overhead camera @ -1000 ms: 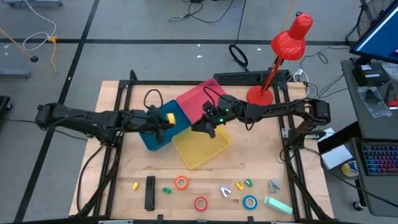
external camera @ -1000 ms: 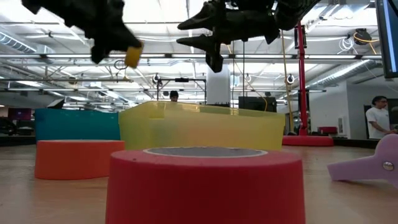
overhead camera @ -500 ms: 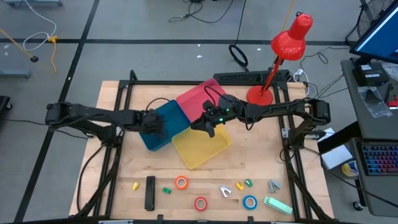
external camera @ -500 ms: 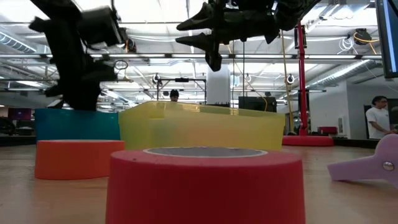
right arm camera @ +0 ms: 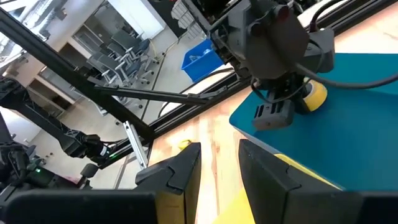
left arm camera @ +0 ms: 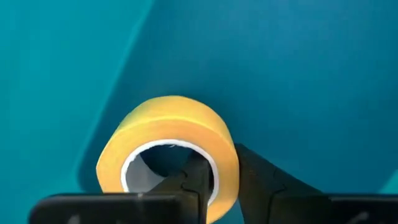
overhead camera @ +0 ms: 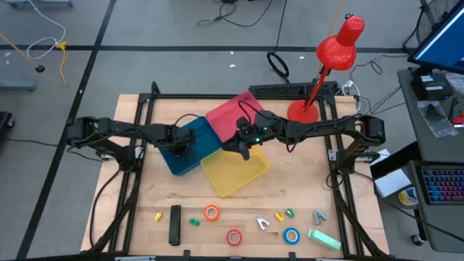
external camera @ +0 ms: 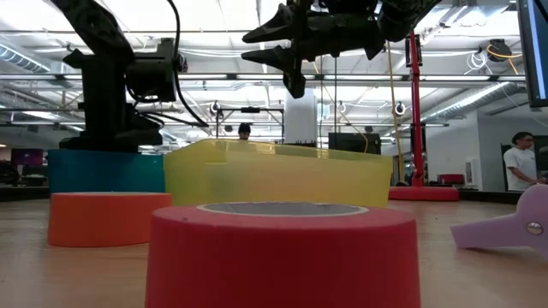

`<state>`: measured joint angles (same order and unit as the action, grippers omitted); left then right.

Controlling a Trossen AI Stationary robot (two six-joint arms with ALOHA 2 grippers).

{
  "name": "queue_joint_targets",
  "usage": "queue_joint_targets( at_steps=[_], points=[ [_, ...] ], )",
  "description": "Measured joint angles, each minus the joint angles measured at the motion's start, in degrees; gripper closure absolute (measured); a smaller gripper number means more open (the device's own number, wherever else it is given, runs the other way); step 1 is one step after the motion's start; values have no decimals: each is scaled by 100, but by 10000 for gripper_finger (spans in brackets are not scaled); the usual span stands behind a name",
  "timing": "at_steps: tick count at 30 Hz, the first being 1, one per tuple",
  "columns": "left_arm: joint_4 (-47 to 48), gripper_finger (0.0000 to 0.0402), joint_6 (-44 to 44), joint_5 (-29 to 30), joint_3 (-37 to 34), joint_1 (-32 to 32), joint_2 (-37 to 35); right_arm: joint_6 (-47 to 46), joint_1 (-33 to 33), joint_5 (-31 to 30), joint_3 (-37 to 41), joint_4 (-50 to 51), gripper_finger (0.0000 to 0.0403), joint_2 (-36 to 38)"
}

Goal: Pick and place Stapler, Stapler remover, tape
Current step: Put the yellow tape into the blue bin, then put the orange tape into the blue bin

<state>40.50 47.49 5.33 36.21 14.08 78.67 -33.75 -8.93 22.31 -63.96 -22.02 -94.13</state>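
Now you see the left gripper (left arm camera: pixel 214 186) down inside the teal plastic bin (overhead camera: pixel 194 136), and it holds the small yellow ring of tape (left arm camera: pixel 169 152) with one dark finger through the pale centre and the other finger outside the wall of the ring. The fingers are narrow, closed on that wall. The yellow roll is held flat, with its hole turned toward the wrist camera, and it is touching or almost touching the bin floor; I cannot tell which from these views. So the relation that matters is simple: the roll is directly between the fingers, and the floor is just under it. In my judgement the next move is only to open the fingers and lift straight up, so that the inner finger does not drag the ring out with it. The right gripper (right arm camera: pixel 217 171) waits above the yellow plastic bin (overhead camera: pixel 233 171), beside the teal one, with its fingers a little apart and nothing between them. The orange (overhead camera: pixel 211 212), red (overhead camera: pixel 233 237) and blue (overhead camera: pixel 291 235) tape rings lie on the wooden table (overhead camera: pixel 145 196) near its front edge, well apart from both arms.
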Motion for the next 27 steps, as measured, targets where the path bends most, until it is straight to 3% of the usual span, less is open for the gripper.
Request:
queue_joint_targets(
  at_steps=[12, 20, 27],
  points=[
    [19, 281, -229, -246, 37, 302, -4, -1, 0, 2, 0, 0, 303, -4],
    [211, 278, -550, -228, 512, 588, -414, -1, 0, 24, 0, 4, 303, -4],
    [983, 277, -445, -234, 922, 535, -1009, 79, 0, 43, 0, 23, 303, -4]
  ],
)
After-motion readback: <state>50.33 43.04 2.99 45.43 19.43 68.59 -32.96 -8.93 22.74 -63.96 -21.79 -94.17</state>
